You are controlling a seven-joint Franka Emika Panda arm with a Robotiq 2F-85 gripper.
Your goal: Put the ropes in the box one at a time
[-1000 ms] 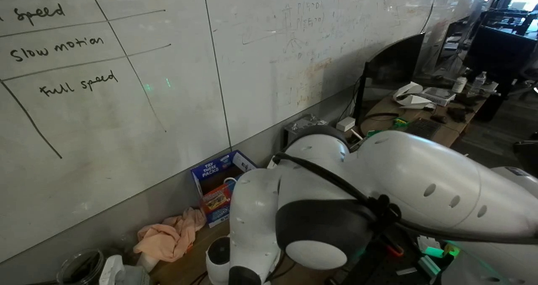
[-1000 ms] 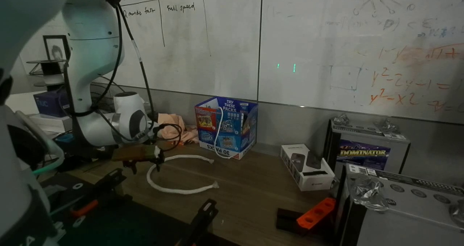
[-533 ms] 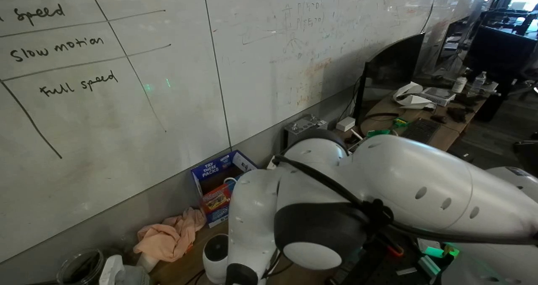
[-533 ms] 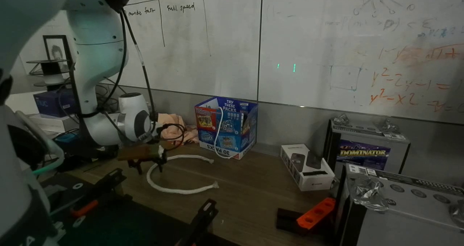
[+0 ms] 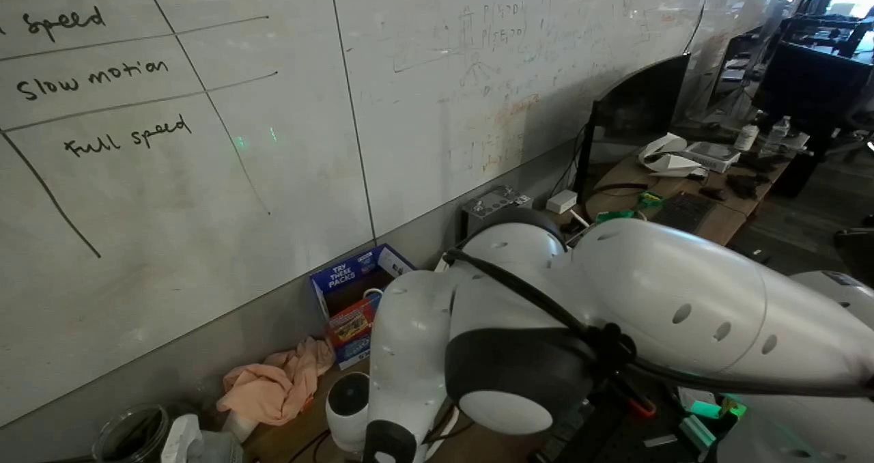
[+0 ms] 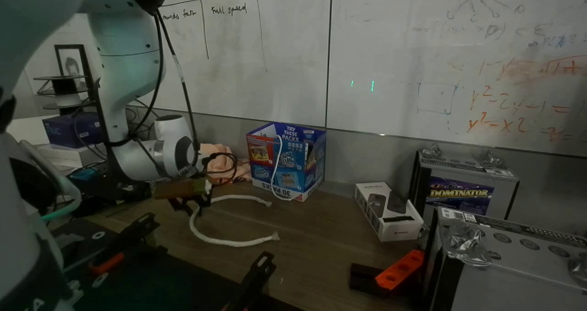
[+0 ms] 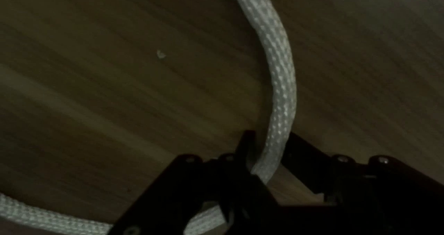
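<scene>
A thick white braided rope [image 6: 234,243] lies in a C-shape on the wooden table, its ends toward the open-topped blue box [image 6: 290,162]. Over the front wall of that box hangs another white rope [image 6: 274,175]; an exterior view also shows its loop [image 5: 373,291] at the rim. My gripper [image 6: 196,208] is low over the curve of the table rope. In the wrist view the rope [image 7: 284,89] passes between the jaws of the gripper [image 7: 270,135], touching the right-hand finger. A slim gap shows beside the left-hand fingertip, so whether the rope is pinched is unclear.
A pink cloth [image 6: 219,163] lies left of the box. Farther right are a white phone carton [image 6: 389,212], an orange bar [image 6: 400,269] and tall grey units [image 6: 467,171]. Black upright brackets [image 6: 252,274] stand at the near dark board [image 6: 174,283].
In an exterior view the arm has shifted slightly right and the fingers have drawn closer together. The table rope has slid a little to the right with them.
</scene>
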